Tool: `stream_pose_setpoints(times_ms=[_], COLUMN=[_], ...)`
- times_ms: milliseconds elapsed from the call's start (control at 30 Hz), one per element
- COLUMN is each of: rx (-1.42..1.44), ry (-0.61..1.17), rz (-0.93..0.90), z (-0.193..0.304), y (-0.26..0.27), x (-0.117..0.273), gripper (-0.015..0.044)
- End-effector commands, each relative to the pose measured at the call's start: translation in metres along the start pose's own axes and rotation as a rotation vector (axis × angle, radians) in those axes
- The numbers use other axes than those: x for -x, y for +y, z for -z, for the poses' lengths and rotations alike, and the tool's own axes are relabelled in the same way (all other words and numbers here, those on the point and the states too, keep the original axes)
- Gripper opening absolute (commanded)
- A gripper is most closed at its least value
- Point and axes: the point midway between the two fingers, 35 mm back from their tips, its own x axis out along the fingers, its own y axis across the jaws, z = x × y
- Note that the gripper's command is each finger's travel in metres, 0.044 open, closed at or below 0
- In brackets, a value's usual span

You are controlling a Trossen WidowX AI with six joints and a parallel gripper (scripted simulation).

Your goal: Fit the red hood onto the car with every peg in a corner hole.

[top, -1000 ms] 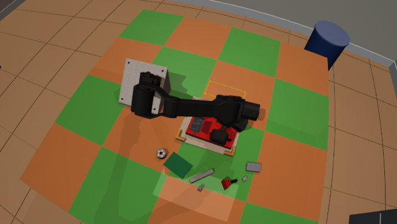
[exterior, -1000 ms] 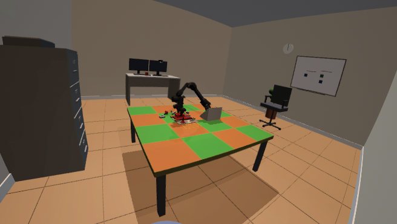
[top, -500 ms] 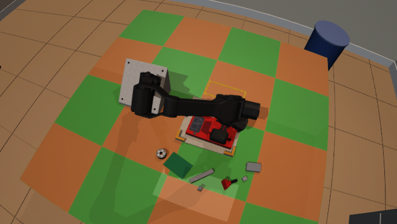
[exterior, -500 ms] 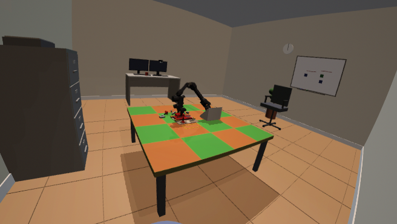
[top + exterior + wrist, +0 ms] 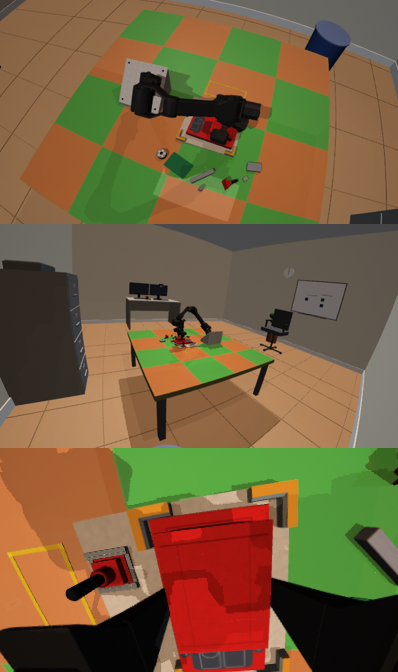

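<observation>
The red hood (image 5: 220,563) is held in my gripper (image 5: 216,587) (image 5: 219,136), a black finger at each long side. It is above the red chassis (image 5: 254,666) (image 5: 192,131), nearly lined up with it. A chassis strip shows beyond the hood's far edge, and the dark seat panel (image 5: 222,659) (image 5: 197,123) shows at its near edge. The chassis sits on the beige jig (image 5: 212,500) (image 5: 204,146) between orange corner brackets. The hood covers the engine and pegs; whether the pegs are in the holes or the hood touches the deck cannot be seen.
A red block with a black lever (image 5: 111,572) stands in a square holder beside the chassis. A yellow outline (image 5: 35,548) (image 5: 228,86) lies beside it. A green block (image 5: 178,164), a wheel (image 5: 161,152), a grey bar (image 5: 202,175) (image 5: 380,552) and a grey block (image 5: 254,166) lie nearby.
</observation>
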Motion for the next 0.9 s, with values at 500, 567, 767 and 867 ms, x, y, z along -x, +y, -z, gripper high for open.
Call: stream_pose_setpoints(times_ms=[500,567,767,867], rx=[0.004,0.004,0.004,0.004], ry=[-0.001,-0.001,-0.001,-0.001], rz=[-0.007,-0.007,-0.007,-0.007], z=[0.0008,0.0008,0.0007,0.0007], y=[0.0002,0.0002,0.0002,0.0002], x=[-0.0022,-0.0030,-0.0055,-0.0068], gripper=[0.0000,0.0000,0.0000,0.0000])
